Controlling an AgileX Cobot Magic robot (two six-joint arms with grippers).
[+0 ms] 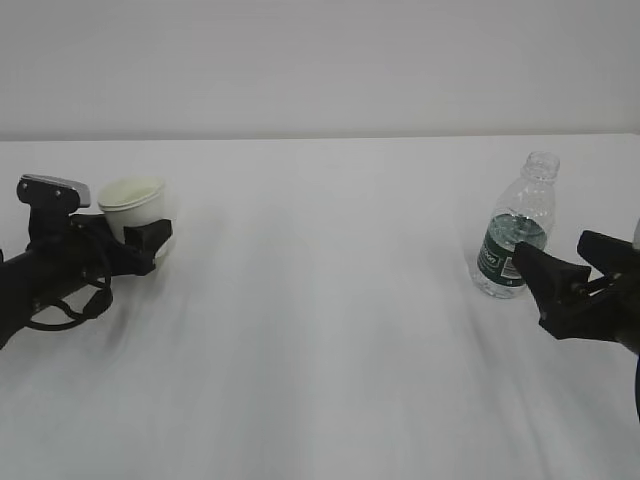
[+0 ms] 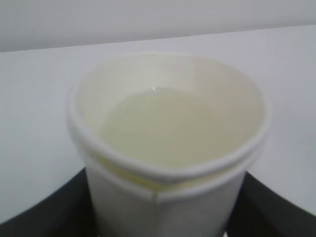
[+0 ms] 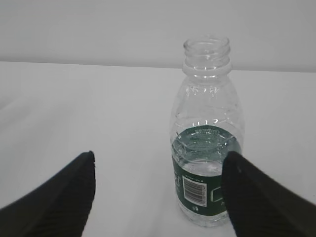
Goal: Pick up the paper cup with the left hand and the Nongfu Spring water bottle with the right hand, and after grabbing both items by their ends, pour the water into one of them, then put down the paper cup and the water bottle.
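Exterior view: the left hand has its fingers set around the lower body of the paper cup, which stands upright on the white table; they press it between them. The right hand is spread, one finger just at the Nongfu Spring water bottle, which stands upright beyond the tips.

Left wrist view: the paper cup fills the gap between two dark fingers, water inside.

Right wrist view: the jaws gape wide and empty; the bottle stands ahead, beside the right finger, water low inside.
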